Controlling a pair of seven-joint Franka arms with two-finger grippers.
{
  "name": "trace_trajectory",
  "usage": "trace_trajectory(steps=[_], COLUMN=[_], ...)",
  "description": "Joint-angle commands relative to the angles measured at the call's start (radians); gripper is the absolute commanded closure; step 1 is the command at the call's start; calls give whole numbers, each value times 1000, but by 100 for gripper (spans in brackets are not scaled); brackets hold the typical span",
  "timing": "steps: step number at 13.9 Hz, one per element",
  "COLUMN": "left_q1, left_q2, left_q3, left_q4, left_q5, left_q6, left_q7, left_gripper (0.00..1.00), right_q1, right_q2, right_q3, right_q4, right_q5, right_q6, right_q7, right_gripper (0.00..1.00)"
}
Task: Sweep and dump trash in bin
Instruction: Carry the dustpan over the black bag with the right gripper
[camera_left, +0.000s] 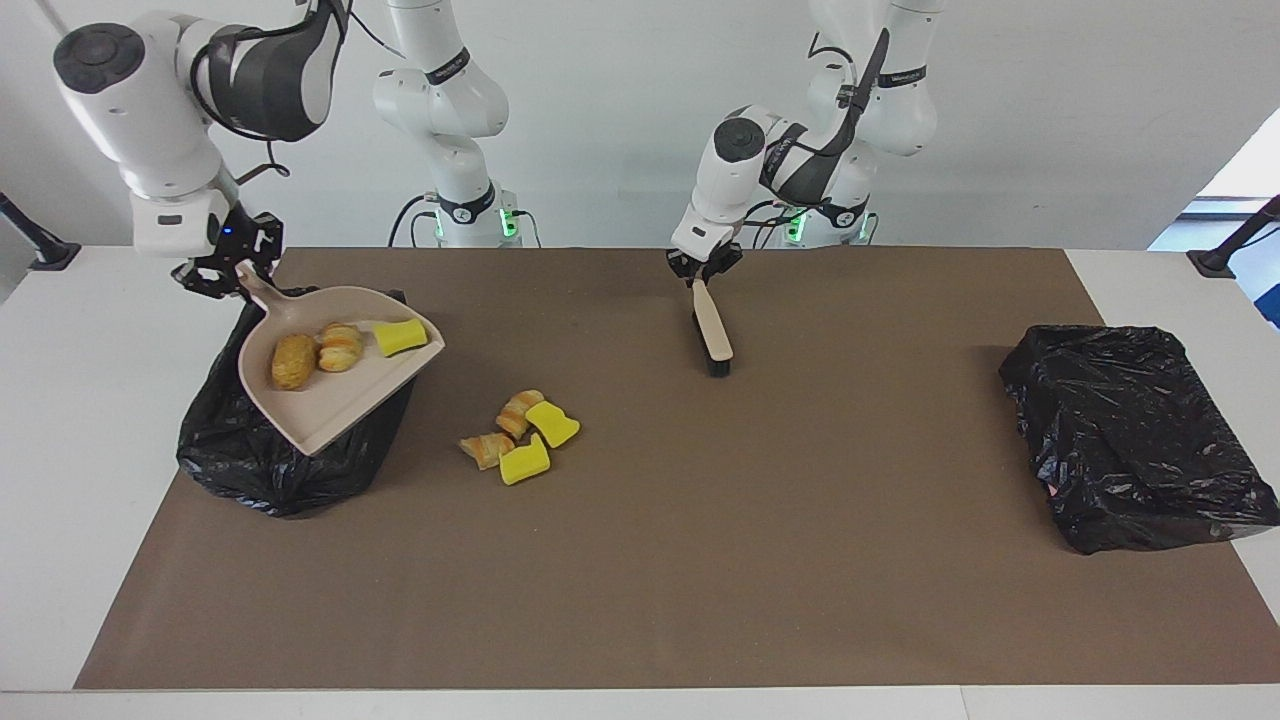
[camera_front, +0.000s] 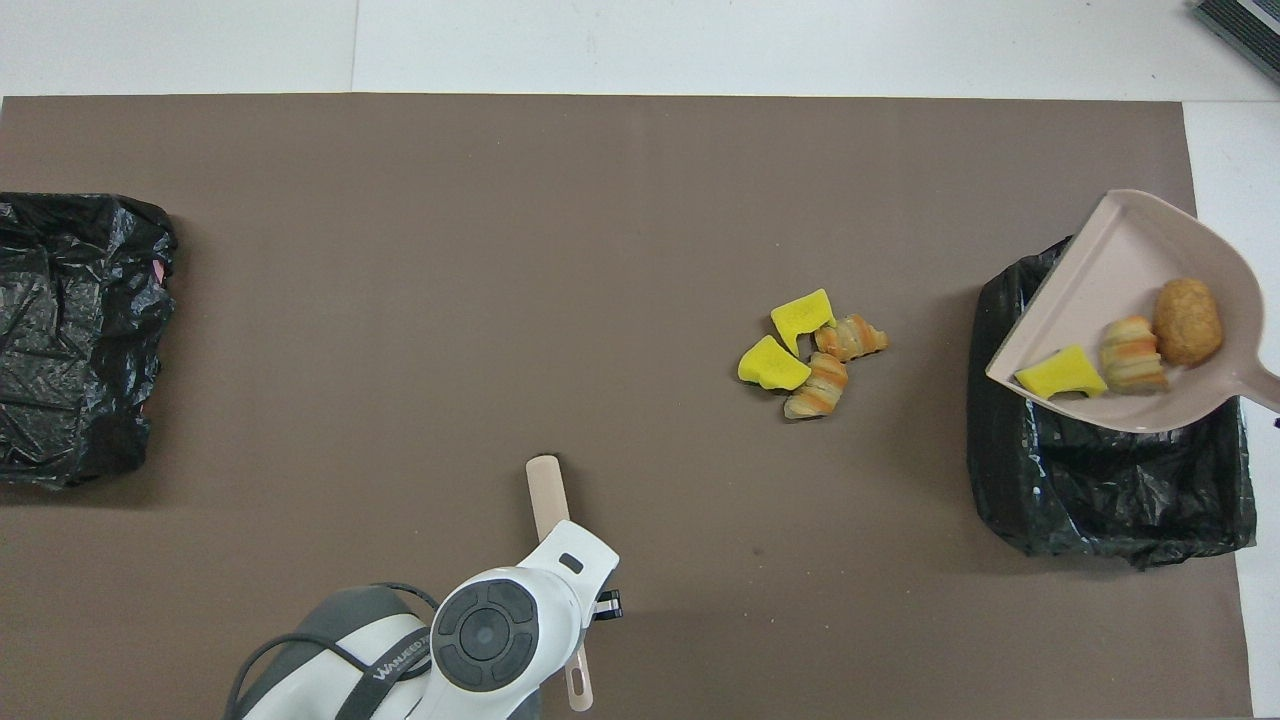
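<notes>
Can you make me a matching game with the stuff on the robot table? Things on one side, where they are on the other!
Things:
1. dustpan
2. brush
3. loose trash
4. far bin

Places:
A. lying on the brown mat, between the two bins
B. held up by the right gripper, over a black bin
C. at the left arm's end of the table, untouched
D. hanging from the left gripper

Pairs: 1-B, 2-D, 3-A, 4-C

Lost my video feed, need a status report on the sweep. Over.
Right gripper shut on dustpan handle, over bin, three chunks aboard. Left gripper shut on brush. Four chunks on mat.
</notes>
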Motion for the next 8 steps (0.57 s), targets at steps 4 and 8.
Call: trace_trajectory(steps=[4, 8], left_q1=[97, 205], left_q2=[43, 42], left_q3=[16, 19], left_q4=[139, 296], left_q5=[20, 55], left_q6=[-83, -209], left_q7=[54, 144], left_gripper=[0, 0], right_q1=[-95, -108], right_q2=[-25, 1], right_q3=[19, 18], right_q4=[-15, -50], right_q5=[-211, -334], right_q6=[69, 150], right_q7=[-16, -1], right_gripper=[100, 100])
